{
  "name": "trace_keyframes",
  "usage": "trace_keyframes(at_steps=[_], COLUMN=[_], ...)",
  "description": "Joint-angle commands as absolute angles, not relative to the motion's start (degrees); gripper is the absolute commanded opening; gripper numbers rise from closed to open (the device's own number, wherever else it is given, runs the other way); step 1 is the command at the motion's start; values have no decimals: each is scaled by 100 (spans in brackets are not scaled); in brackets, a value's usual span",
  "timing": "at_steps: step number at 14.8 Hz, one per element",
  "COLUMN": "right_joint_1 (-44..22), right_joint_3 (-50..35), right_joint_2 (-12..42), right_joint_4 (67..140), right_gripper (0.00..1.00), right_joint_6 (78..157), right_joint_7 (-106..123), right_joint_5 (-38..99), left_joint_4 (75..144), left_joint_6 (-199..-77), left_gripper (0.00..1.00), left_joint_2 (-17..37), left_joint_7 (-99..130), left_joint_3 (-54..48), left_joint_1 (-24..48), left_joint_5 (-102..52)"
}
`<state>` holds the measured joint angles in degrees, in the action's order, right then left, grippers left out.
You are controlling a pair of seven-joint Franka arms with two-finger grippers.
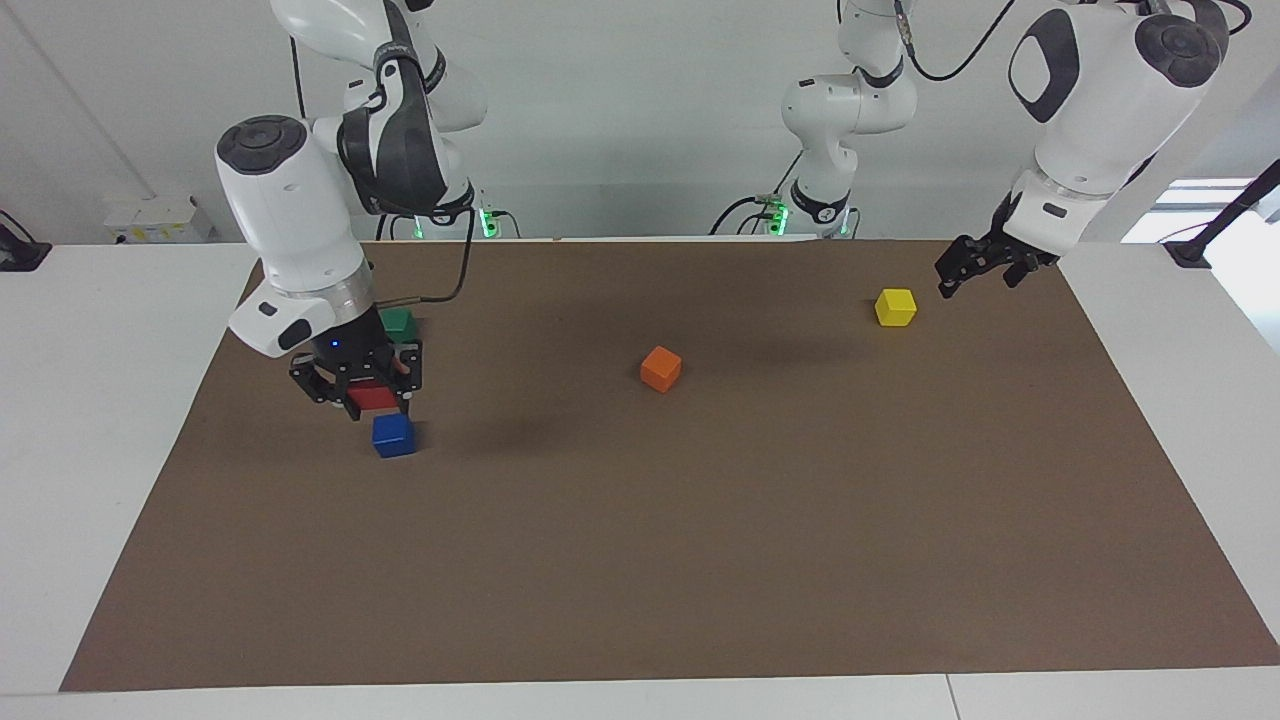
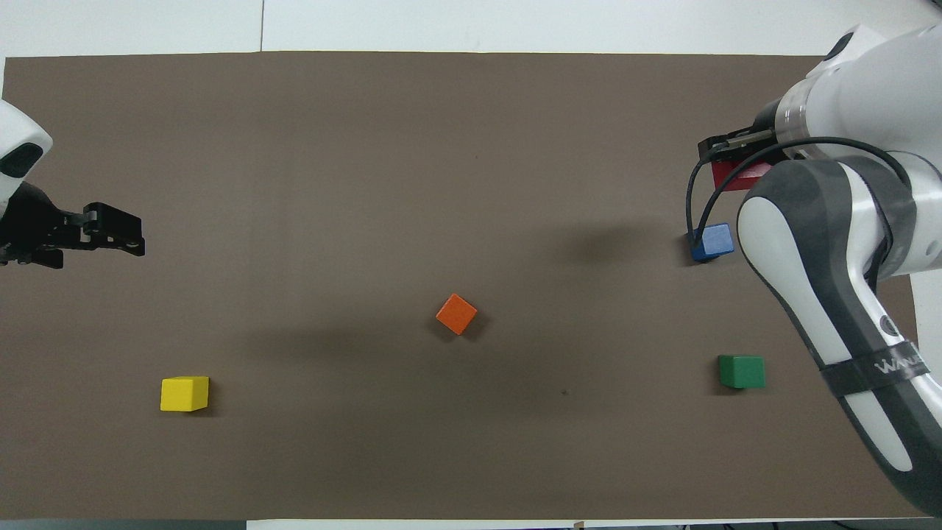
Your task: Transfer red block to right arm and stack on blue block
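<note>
My right gripper (image 1: 366,402) points straight down and is shut on the red block (image 1: 372,398). The block hangs in the air well above the blue block (image 1: 393,436), set slightly toward the right arm's end, and does not rest on it. In the overhead view the red block (image 2: 734,177) is half hidden under the right arm, and the blue block (image 2: 712,242) shows beside the arm's cable. My left gripper (image 1: 953,276) waits open and holds nothing, up in the air beside the yellow block (image 1: 895,307).
A green block (image 1: 399,322) sits nearer to the robots than the blue block, partly hidden by the right gripper. An orange block (image 1: 661,368) lies mid-mat. The brown mat (image 1: 700,560) covers the white table.
</note>
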<state>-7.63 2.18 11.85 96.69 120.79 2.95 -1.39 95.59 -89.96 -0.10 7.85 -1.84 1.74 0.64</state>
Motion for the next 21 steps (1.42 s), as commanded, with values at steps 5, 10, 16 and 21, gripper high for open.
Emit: trace_keyframes(at_steps=[5,10,16,21], right_joint_1=[-326,-299,-150,-123], right_joint_3=[158,167,176,185], right_joint_2=[923,1124,1362,1397], right_joint_4=[10959,11039,11092,11092], right_gripper=[0,0,0,0], right_joint_6=[13236,13280,13403,13368], right_joint_7=[571,554,624,624], right_joint_5=[-53,333,334,334], left_joint_4=[9598,9606,9624,9624], left_joint_6=[-8842,-8833,-8824,-8815], left_gripper=[100,100,100,100], left_joint_2=[-18,0,-26,-35], left_joint_7=[773,765,791,800], left_joint_3=[-26,-88,-70,-53], left_joint_1=[369,387,378,246], left_joint_5=[79,79,79,79])
